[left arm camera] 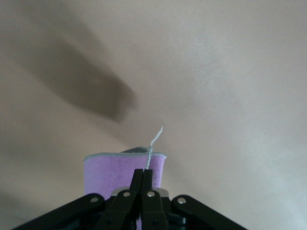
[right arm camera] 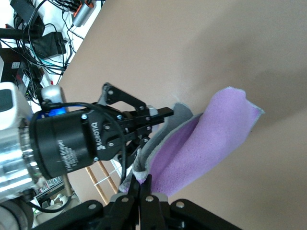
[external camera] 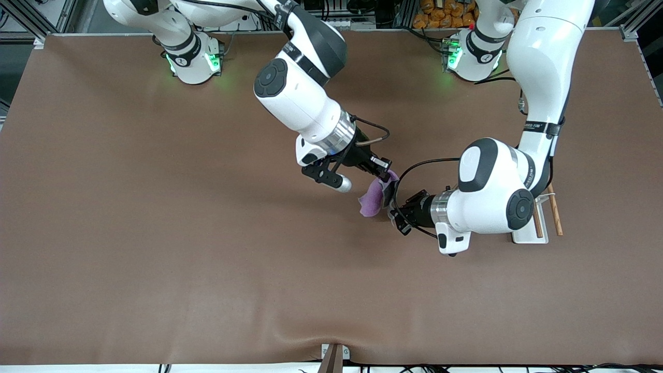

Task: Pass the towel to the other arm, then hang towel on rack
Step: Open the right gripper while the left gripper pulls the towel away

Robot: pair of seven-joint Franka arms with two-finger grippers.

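Observation:
The lilac towel [external camera: 371,203] with its grey reverse hangs bunched between both grippers, over the middle of the brown table. My right gripper [external camera: 386,176] is shut on its upper corner; in the right wrist view [right arm camera: 144,179] the jaws pinch the grey-and-lilac edge of the towel [right arm camera: 211,139]. My left gripper [external camera: 394,211] is shut on another edge; in the left wrist view [left arm camera: 144,171] the jaws are closed on the towel [left arm camera: 108,172]. The left gripper also shows in the right wrist view [right arm camera: 165,112]. The rack [external camera: 555,212] stands under the left arm's elbow, partly hidden; its rods show in the right wrist view [right arm camera: 91,175].
The brown table mat [external camera: 155,233] is bare around the towel. A small bracket [external camera: 334,357] sits at the table edge nearest the front camera. Both arm bases [external camera: 194,62] stand along the table edge farthest from the front camera.

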